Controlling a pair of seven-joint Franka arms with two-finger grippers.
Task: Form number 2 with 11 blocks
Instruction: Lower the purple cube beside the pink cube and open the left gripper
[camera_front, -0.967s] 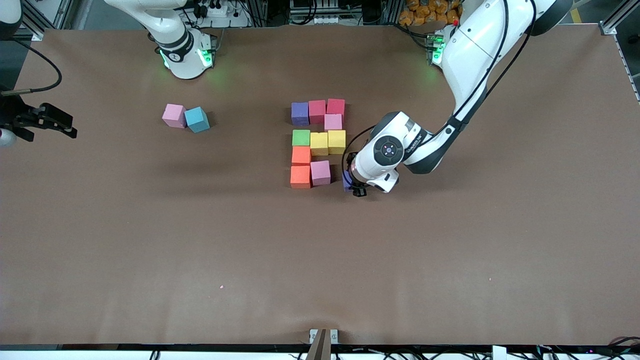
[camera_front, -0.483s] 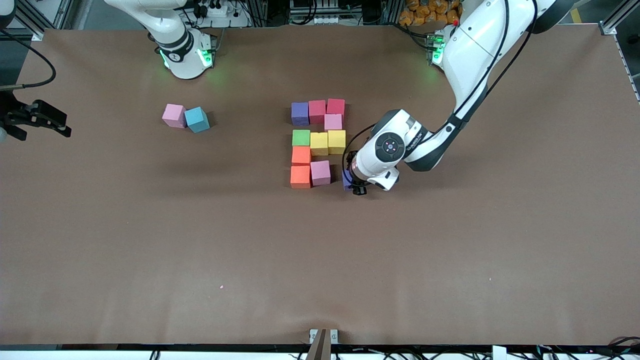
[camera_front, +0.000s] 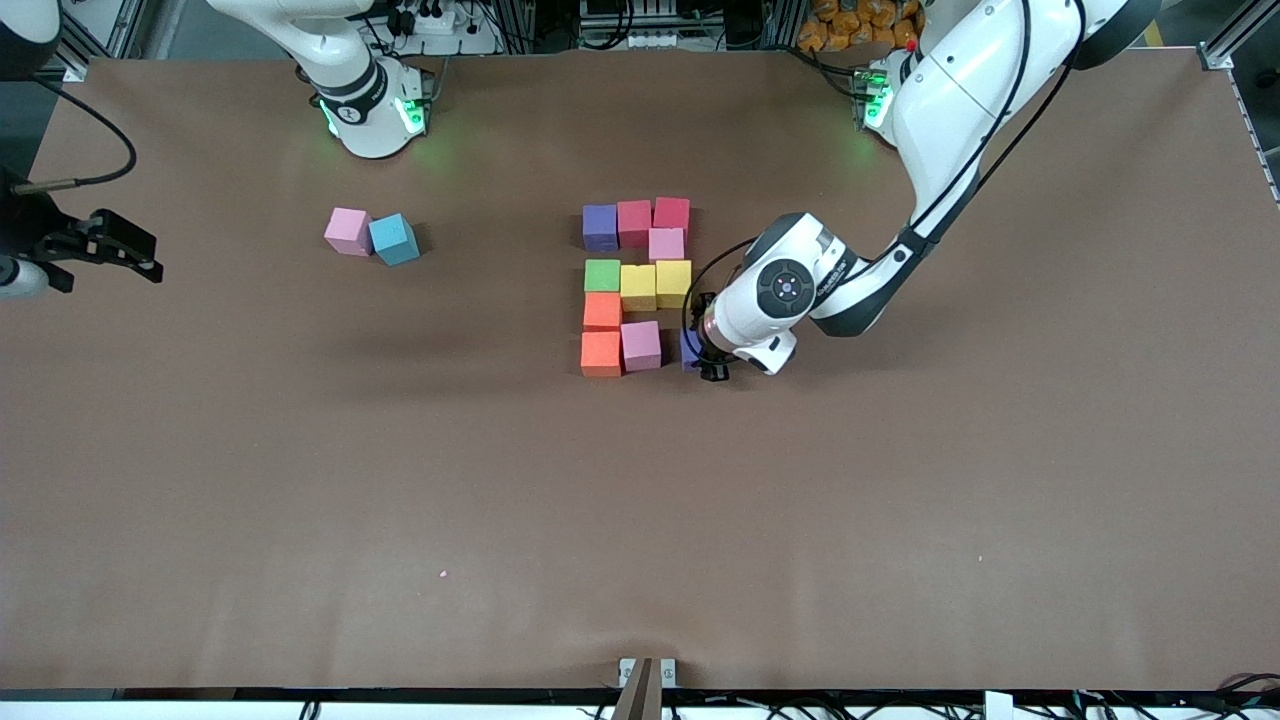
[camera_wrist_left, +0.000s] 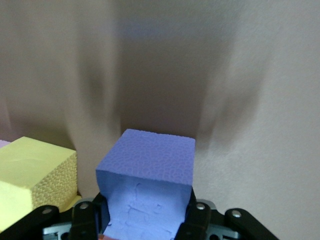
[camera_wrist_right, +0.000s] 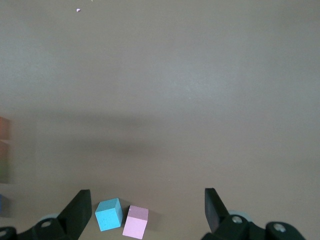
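My left gripper (camera_front: 704, 356) is shut on a purple block (camera_front: 689, 350), held low just beside the pink block (camera_front: 641, 345) in the row of the number 2 nearest the front camera. In the left wrist view the purple block (camera_wrist_left: 145, 169) sits between the black fingers (camera_wrist_left: 194, 219) of my left gripper (camera_wrist_left: 143, 221), with a yellow block (camera_wrist_left: 36, 176) close by. Several blocks lie in the figure: purple (camera_front: 600, 227), two red (camera_front: 634, 222), two pink (camera_front: 666, 244), green (camera_front: 602, 275), two yellow (camera_front: 638, 287), two orange (camera_front: 601, 353). My right gripper (camera_front: 112, 246) waits open at the right arm's end of the table.
A loose pink cube (camera_front: 348, 231) and a light-blue cube (camera_front: 394, 239) touch each other near the right arm's base; the right wrist view shows the same light-blue cube (camera_wrist_right: 109, 214) and pink cube (camera_wrist_right: 135, 222) between the fingers of my right gripper (camera_wrist_right: 147, 193), far below.
My left gripper has carried the purple block a little closer to the pink block of the near row. The right gripper has shifted slightly at its end of the table.
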